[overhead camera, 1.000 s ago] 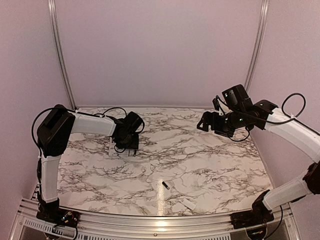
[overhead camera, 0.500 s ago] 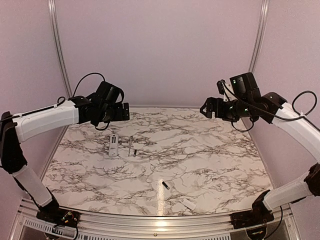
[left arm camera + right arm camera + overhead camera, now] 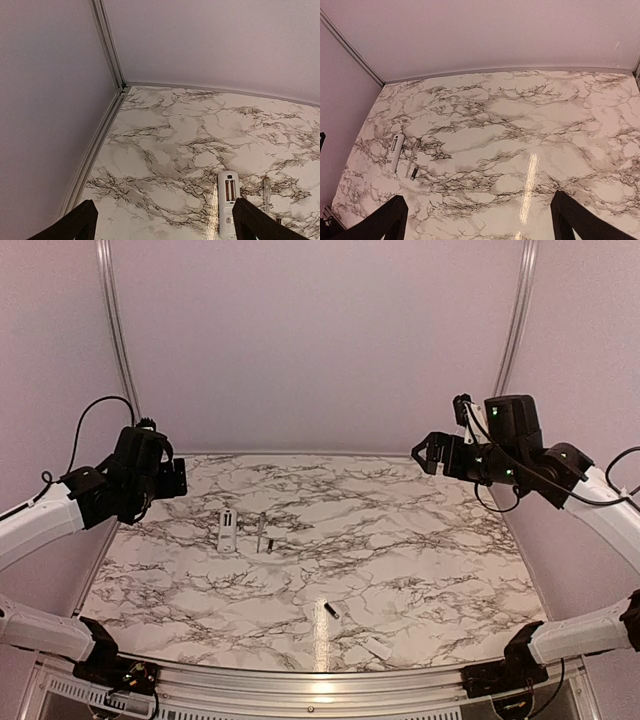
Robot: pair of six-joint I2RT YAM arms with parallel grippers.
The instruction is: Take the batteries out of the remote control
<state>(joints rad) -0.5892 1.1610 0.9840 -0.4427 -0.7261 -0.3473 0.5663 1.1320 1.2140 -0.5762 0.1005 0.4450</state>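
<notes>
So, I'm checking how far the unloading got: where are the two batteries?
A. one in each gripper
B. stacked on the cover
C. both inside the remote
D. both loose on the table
D: one battery lies at the near end of the tool beside the remote, and the other battery lies alone nearer the front edge of the table.

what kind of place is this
Likely a robot test enclosure, not a home: a marble-pattern table walled in by plain panels with metal rails, and a robot arm on each side.
</notes>
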